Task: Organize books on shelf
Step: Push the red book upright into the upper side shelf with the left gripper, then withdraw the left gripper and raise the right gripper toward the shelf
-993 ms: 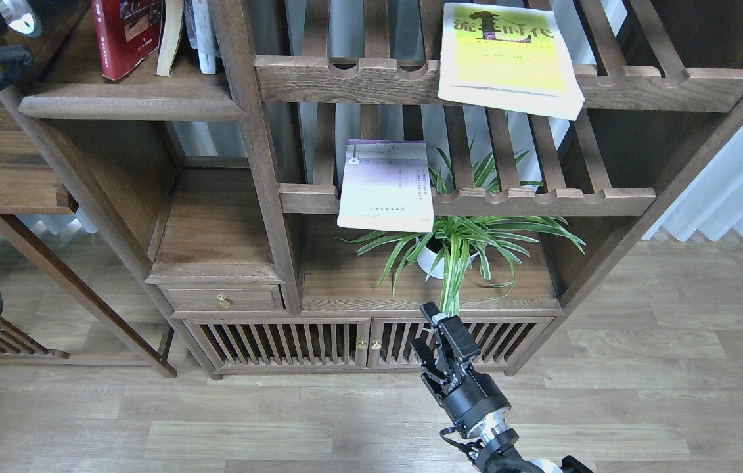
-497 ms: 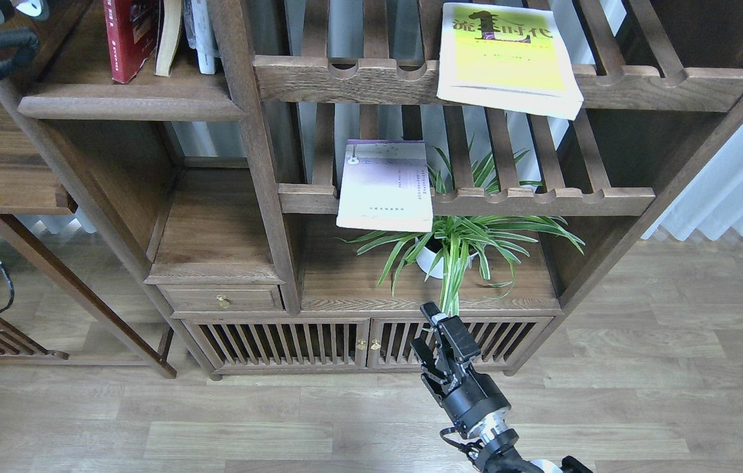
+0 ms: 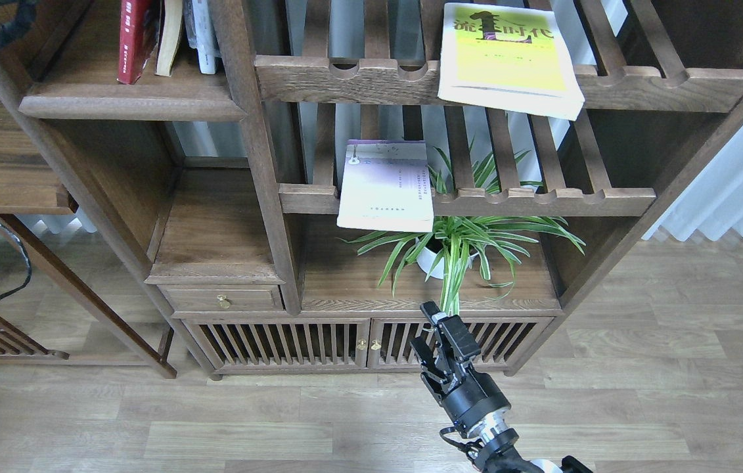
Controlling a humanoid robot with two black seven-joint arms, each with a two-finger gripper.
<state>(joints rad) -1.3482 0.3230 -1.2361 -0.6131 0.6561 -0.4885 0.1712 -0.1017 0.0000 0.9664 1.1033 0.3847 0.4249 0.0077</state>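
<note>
Head view: the red book (image 3: pixel 133 36) stands on the shelf (image 3: pixel 128 105), top left. Right of the shelf lie the yellow book (image 3: pixel 506 59) and — lower — the pale book (image 3: pixel 385 187). Right gripper (image 3: pixel 440 332) hangs below, fingers wide open, holding nothing. Left gripper out of sight.
</note>
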